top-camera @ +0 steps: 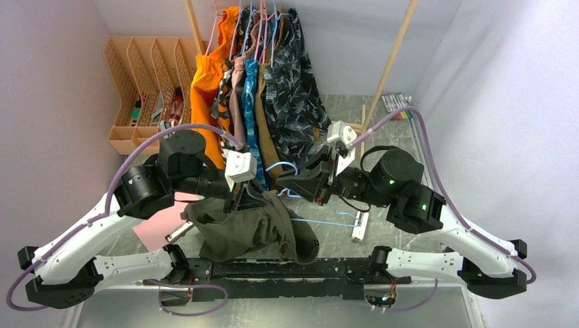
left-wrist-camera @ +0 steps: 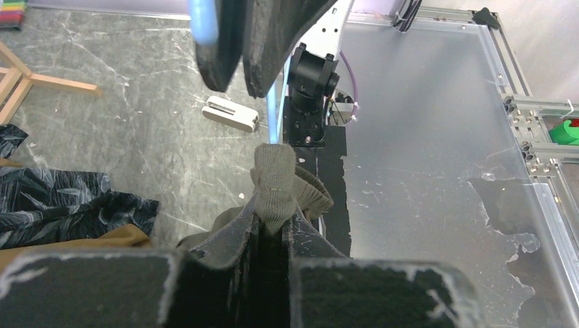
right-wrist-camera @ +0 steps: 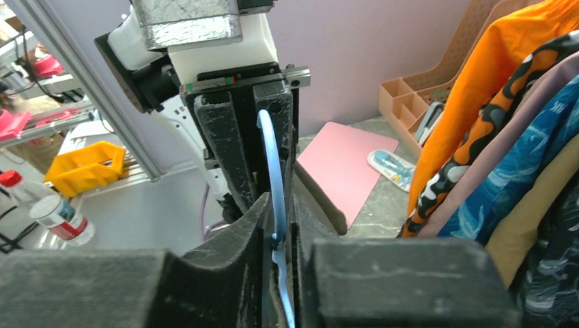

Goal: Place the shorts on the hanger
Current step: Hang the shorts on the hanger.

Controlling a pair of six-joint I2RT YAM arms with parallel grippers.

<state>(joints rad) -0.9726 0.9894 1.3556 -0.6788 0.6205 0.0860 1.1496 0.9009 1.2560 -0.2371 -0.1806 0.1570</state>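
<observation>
Shorts pinched at the ribbed waistband in the clamped left gripper, light-blue hanger nipped between the right gripper's narrow jaws.

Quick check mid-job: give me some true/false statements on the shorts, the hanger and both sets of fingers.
The left fingers pinch the waistband of the shorts. True.
The shorts lie spread flat. False: they are bunched in a heap.
The wire of the hanger runs between the right fingers. True.
The hanger is pink. False: it is light blue.
The orange garment is in the right fingers. False: it hangs at the back.
</observation>
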